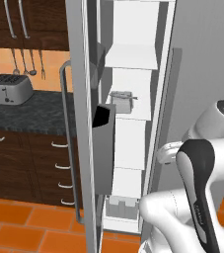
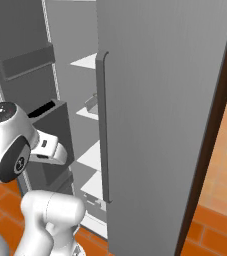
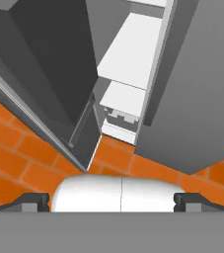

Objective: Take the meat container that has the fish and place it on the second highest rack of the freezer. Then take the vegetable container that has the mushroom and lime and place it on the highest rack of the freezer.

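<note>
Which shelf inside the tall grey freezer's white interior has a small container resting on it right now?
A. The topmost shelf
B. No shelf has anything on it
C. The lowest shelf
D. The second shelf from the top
D: in the left base view the small grey container rests on the second white shelf from the top of the tall grey freezer, with the bare topmost shelf above it.

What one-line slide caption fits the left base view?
Tall grey freezer ajar, a small grey container on a white inner shelf, silver toaster on the dark counter.

Arm point(image 1: 197, 188) folded low, jaws wide apart
</note>
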### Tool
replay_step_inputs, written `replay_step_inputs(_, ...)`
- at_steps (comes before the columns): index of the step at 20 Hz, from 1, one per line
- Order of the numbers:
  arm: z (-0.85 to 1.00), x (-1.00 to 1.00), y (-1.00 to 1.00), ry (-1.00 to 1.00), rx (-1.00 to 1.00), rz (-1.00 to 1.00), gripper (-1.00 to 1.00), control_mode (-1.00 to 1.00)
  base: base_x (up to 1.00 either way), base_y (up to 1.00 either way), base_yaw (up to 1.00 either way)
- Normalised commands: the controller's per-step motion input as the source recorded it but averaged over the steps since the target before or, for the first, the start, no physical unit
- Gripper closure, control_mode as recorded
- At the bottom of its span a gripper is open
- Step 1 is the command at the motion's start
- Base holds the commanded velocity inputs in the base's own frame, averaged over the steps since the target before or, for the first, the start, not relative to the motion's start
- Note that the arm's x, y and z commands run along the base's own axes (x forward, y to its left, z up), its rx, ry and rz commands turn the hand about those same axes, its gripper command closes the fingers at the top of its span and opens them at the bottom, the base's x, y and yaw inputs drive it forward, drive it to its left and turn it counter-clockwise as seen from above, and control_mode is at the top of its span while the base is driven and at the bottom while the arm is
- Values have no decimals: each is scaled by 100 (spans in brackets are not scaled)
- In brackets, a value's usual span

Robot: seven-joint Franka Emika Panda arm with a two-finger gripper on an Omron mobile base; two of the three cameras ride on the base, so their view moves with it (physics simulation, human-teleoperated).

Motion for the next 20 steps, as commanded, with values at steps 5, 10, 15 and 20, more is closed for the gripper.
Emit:
replay_step_inputs(5, 0, 0, 0, 0, 0, 0, -100, -100, 0, 0, 0)
replay_step_inputs(10, 0, 0, 0, 0, 0, 0, -100, 100, -82, 12, 4)
replay_step_inputs(15, 0, 0, 0, 0, 0, 0, -100, 100, -91, 66, 39)
replay_step_inputs(20, 0, 0, 0, 0, 0, 0, -100, 100, -14, 77, 90)
